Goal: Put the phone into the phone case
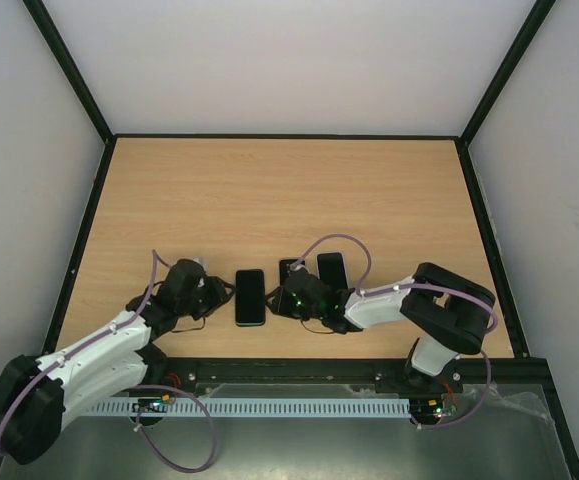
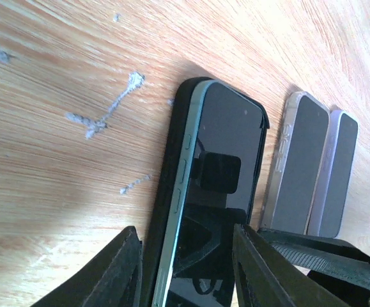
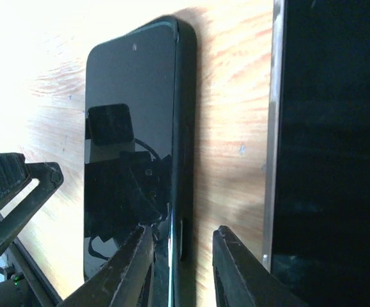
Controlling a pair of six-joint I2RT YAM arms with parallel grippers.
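A dark phone (image 1: pixel 250 297) lies screen up near the table's front edge, between my two grippers. In the left wrist view the phone (image 2: pixel 226 147) shows a teal side edge and sits in a black phone case (image 2: pixel 174 160), its long left side raised slightly above the case rim. My left gripper (image 2: pixel 188 268) is open, one finger outside the case and the other over the screen. In the right wrist view my right gripper (image 3: pixel 181 256) is open astride the right edge of the case (image 3: pixel 186 96), one finger over the phone (image 3: pixel 130 128), the other above bare table.
Two more phones (image 1: pixel 331 268) (image 1: pixel 289 268) lie just right of the cased one, partly under my right arm. They appear in clear cases (image 2: pixel 300 166) (image 2: pixel 338 173) in the left wrist view. The black table frame (image 1: pixel 269 368) runs along the near edge.
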